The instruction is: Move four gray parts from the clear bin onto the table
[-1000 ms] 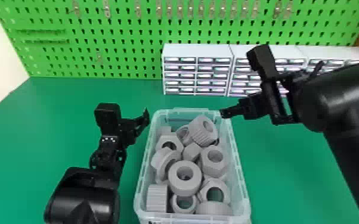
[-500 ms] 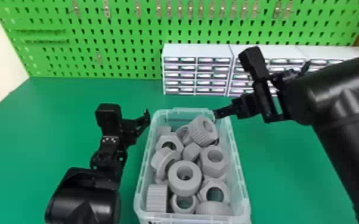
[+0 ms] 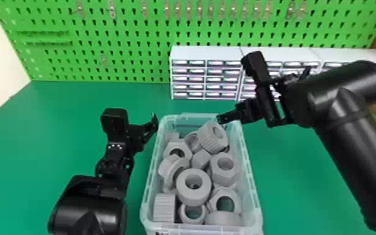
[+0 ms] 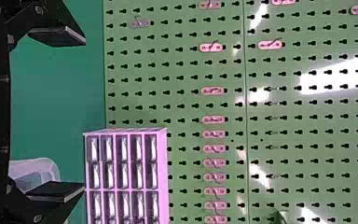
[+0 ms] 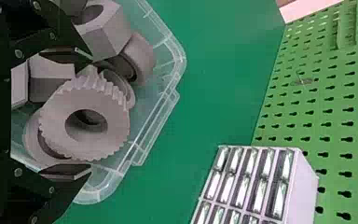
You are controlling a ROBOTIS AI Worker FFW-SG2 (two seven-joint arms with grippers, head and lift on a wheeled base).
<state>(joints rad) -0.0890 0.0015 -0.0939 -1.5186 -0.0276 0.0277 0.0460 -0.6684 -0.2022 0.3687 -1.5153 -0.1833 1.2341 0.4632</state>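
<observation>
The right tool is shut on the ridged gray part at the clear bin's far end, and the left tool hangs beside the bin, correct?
Not shut: in the right wrist view, the right tool is open near the ridged gray part. The left tool hangs beside the clear bin.

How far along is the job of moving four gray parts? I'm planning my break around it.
Nothing looks done: every gray part visible is inside the clear bin. Nothing is in hand; the right gripper is open over a ribbed part, the left gripper open and empty. All four transfers to the table seem left.
</observation>
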